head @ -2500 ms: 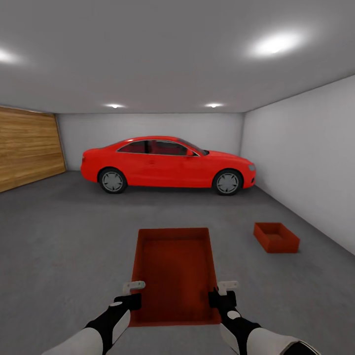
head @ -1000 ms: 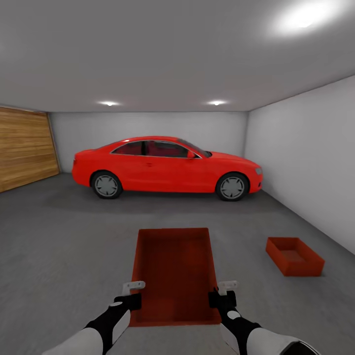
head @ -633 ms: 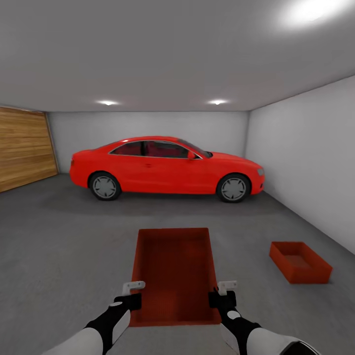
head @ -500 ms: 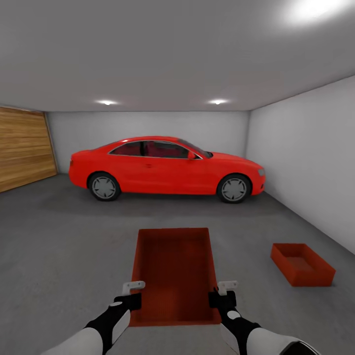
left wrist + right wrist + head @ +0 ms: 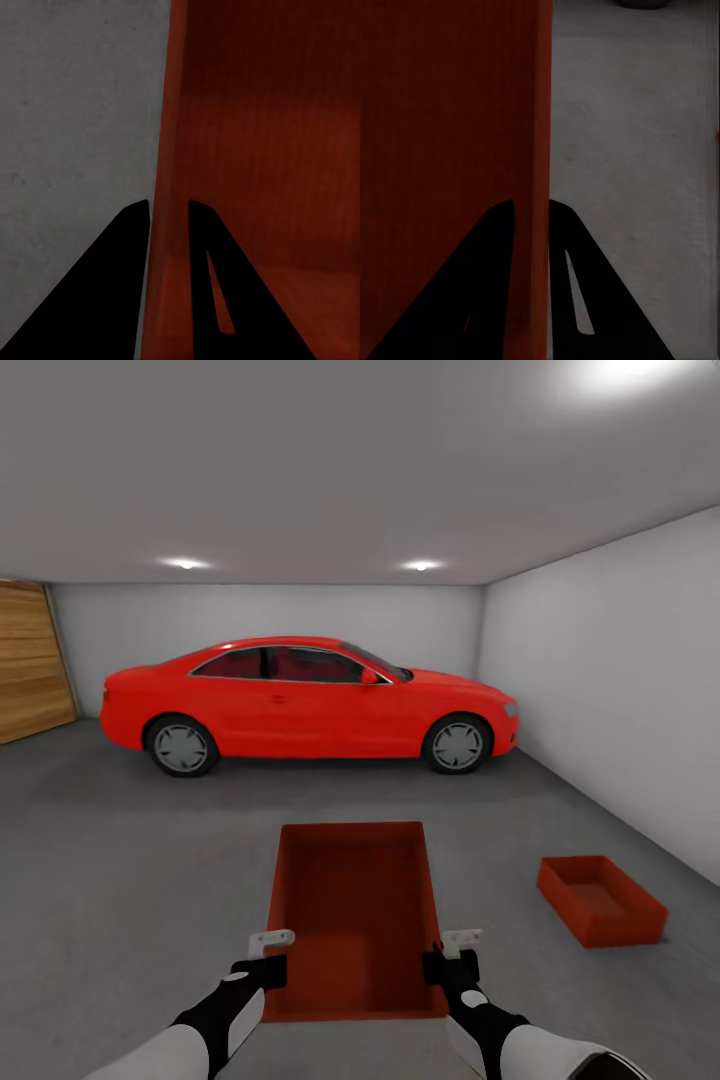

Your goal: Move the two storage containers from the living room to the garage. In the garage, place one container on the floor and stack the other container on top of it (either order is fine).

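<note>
You are in the garage (image 5: 600,660), a bare room with white walls and a grey concrete floor (image 5: 130,880). You carry one red-orange storage container (image 5: 352,910) out in front of you, lengthwise, its open top facing up. Your left gripper (image 5: 270,950) is clamped on the container's left wall, and in the left wrist view one dark finger (image 5: 120,292) sits on each side of that wall. Your right gripper (image 5: 455,950) is clamped on the right wall in the same way, one finger (image 5: 487,292) on each side. The second storage container (image 5: 600,900) rests on the floor ahead and to your right, near the right-hand wall, well apart from the one you hold. A red car (image 5: 305,705) is parked side-on across the far end. A wood-plank door (image 5: 30,660) shows at the far left.
</note>
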You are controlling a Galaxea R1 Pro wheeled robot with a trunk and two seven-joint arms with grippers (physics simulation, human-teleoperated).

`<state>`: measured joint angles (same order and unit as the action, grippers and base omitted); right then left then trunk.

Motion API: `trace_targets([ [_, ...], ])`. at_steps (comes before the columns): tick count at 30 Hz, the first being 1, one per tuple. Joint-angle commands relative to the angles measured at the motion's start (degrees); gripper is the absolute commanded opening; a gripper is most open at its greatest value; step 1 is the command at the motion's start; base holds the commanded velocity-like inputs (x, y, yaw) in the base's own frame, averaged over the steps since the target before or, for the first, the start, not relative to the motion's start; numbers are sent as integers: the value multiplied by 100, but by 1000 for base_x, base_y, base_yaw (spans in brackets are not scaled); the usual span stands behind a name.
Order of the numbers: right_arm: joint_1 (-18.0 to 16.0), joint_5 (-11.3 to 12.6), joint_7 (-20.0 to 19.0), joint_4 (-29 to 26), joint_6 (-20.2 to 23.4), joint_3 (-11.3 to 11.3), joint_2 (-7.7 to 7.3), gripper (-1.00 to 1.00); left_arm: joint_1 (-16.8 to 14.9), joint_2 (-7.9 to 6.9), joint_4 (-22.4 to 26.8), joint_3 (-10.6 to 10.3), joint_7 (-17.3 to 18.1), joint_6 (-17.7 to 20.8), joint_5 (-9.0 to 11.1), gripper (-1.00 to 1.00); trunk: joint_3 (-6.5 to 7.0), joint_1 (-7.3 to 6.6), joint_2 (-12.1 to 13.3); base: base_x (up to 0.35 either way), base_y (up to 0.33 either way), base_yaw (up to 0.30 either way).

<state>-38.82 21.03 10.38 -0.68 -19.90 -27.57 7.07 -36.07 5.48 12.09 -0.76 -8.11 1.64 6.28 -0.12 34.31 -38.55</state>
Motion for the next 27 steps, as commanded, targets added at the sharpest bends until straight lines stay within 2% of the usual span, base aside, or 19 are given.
trace_targets([
  [1, -3, -37, -7, -3, 12, 340, 5, -100, 3, -41, 27, 93, -60, 19, -57, -100, -1, 5, -2, 321, 139, -278],
  [27, -3, -37, -10, -3, 12, 340, 5, -100, 3, -47, 30, 95, -50, 20, -58, -100, -1, 5, -2, 321, 169, -282],
])
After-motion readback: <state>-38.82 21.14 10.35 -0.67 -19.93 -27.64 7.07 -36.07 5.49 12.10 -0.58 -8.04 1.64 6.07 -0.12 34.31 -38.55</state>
